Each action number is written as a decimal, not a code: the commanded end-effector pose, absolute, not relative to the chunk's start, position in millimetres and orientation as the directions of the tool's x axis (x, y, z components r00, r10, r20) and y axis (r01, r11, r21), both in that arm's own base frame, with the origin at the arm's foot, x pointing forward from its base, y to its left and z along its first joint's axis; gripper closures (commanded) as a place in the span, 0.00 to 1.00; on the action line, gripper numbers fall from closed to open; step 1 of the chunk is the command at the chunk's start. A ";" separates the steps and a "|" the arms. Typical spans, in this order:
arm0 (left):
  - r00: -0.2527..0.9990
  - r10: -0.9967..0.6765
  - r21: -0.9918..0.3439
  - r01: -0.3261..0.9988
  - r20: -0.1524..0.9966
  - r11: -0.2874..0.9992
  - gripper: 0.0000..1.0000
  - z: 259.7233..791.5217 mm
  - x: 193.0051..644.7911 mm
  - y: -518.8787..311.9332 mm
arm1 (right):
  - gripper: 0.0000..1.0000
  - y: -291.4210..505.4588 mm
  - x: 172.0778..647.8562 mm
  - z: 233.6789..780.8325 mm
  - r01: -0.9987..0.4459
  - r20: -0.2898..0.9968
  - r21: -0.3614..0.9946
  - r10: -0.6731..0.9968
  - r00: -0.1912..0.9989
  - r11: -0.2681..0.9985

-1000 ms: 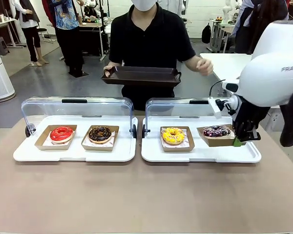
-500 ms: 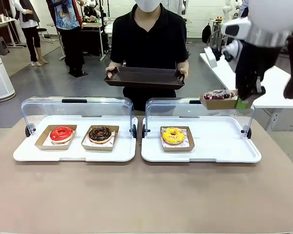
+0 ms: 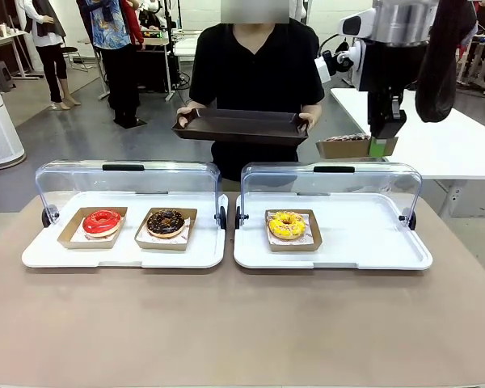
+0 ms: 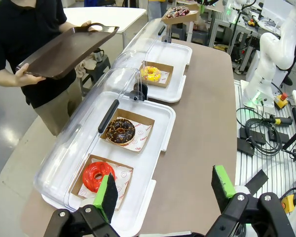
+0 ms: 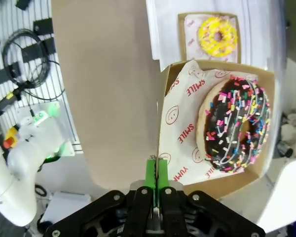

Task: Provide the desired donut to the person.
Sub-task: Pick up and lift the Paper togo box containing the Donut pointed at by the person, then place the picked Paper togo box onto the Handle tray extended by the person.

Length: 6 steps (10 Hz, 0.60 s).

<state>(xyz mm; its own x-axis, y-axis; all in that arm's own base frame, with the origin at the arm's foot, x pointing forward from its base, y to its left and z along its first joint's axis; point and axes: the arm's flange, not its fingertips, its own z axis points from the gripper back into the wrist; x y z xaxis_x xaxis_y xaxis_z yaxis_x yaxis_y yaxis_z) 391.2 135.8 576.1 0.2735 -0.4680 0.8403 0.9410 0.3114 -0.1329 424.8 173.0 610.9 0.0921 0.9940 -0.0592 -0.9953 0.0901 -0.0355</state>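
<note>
**Sprinkled donut [image 5: 234, 123] aloft, far right**

Right gripper [image 3: 377, 147] clenched on the rim of the donut's cardboard tray [image 3: 343, 148], above the right display case [image 3: 331, 174], just right of the person's [image 3: 255, 65] brown serving tray [image 3: 241, 127]. Left gripper [image 4: 165, 186] released, empty.

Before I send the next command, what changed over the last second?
The right hand, shut on the brown cardboard box with the chocolate sprinkled donut, lifted it off the right white tray, up and toward the person's dark serving tray. The yellow donut, red donut and chocolate-glazed donut stayed put.
</note>
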 end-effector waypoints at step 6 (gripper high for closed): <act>0.270 -0.461 -0.133 0.942 0.846 0.307 0.00 578.4 390.6 137.7 | 1.00 170.7 419.3 612.6 -0.994 -0.064 -0.044 0.993 0.100 0.097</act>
<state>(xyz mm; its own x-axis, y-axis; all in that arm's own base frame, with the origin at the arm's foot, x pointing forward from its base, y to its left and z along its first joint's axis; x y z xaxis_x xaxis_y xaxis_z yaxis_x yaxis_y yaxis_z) 391.2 135.8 576.1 0.2735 -0.4680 0.8403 0.9410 0.3113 -0.1328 423.3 172.5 613.7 0.0938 0.9940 -0.0569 -0.9949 0.0915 -0.0413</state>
